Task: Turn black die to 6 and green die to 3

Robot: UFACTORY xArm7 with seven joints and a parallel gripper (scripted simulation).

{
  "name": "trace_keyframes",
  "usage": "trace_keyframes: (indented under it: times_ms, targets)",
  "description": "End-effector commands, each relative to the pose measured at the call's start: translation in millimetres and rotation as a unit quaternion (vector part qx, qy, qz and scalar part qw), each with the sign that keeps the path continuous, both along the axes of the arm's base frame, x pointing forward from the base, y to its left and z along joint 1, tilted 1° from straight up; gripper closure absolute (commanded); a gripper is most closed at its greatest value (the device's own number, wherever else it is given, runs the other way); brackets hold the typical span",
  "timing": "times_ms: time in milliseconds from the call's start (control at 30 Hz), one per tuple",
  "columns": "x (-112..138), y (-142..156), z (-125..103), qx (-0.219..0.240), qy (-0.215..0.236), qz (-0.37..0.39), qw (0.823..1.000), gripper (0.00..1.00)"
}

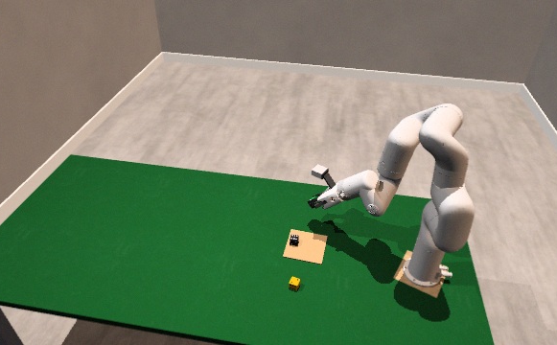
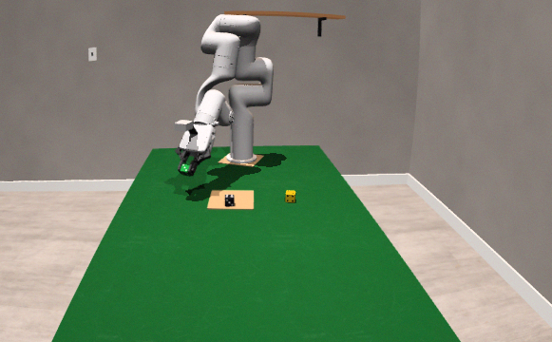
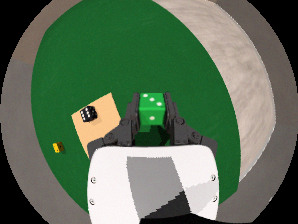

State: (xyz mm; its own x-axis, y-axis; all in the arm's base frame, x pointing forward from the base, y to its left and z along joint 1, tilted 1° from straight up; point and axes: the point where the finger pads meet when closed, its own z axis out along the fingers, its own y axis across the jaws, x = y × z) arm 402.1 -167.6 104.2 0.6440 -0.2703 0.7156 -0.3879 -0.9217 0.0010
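My gripper [image 1: 314,203] is shut on the green die [image 3: 150,110] and holds it in the air above the green table, tilted forward, off to one side of the tan mat [image 1: 305,245]. The die also shows in the exterior view [image 2: 185,168], and its face towards the wrist camera has three white pips. The black die [image 1: 294,240] lies flat on the mat near one corner; it also shows in the wrist view [image 3: 88,113] and the exterior view [image 2: 229,200]. The yellow die [image 1: 294,284] lies on the table off the mat.
The arm's base [image 1: 422,275] stands on a tan plate at the table's right end. The mat also shows in the wrist view [image 3: 96,123], with the yellow die [image 3: 57,147] beyond it. A wooden shelf [image 2: 285,15] hangs on the wall above the arm.
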Motion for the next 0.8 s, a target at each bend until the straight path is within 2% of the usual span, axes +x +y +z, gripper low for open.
trace_keyframes:
  times_ms: [0, 267, 767]
  targets:
    - [1.8, -2.5, -0.1, -0.023, -0.074, 0.002, 0.997, 0.73]
    - [1.4, -2.4, -0.8, -0.046, -0.128, 0.002, 0.991, 0.73]
    - [1.0, -2.1, -5.4, -0.049, -0.133, 0.001, 0.99, 0.73]
